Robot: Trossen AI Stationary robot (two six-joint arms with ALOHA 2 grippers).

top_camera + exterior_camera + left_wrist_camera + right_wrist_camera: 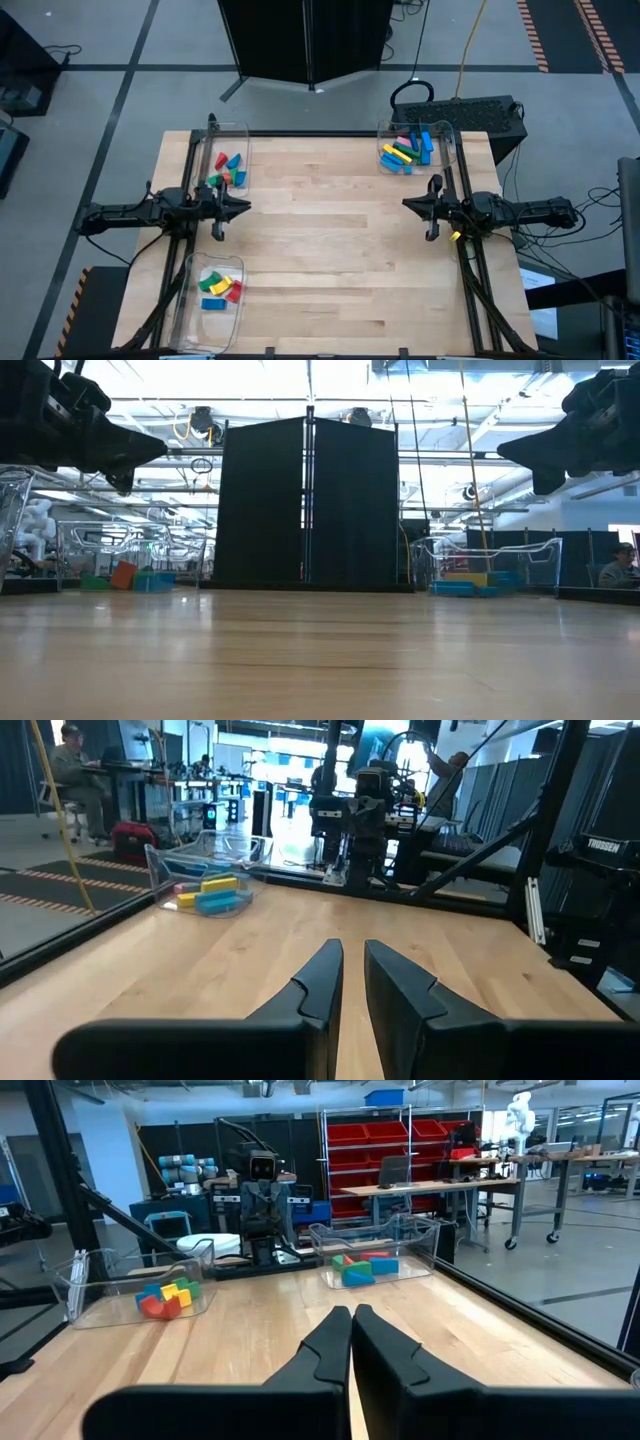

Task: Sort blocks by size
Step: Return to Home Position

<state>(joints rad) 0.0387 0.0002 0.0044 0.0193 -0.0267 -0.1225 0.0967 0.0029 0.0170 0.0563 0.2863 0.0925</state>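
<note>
Your left gripper (243,207) and right gripper (407,203) hover empty over bare table (330,260), fingers nearly together (blocks (406,151) sit in bins (232,131)).

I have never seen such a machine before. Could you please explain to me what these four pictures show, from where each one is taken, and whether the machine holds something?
This is a robot with two dark arms at a pale wooden table. One picture looks straight down from above, one looks level across the table top, and two come from cameras on the arms' wrists. Seen from above, the left gripper hangs at the left side and the right gripper at the right. Both are shut and hold nothing. Three clear plastic bins stand on the table: far left, near left, and far right. Small coloured blocks lie inside all of them.
</note>
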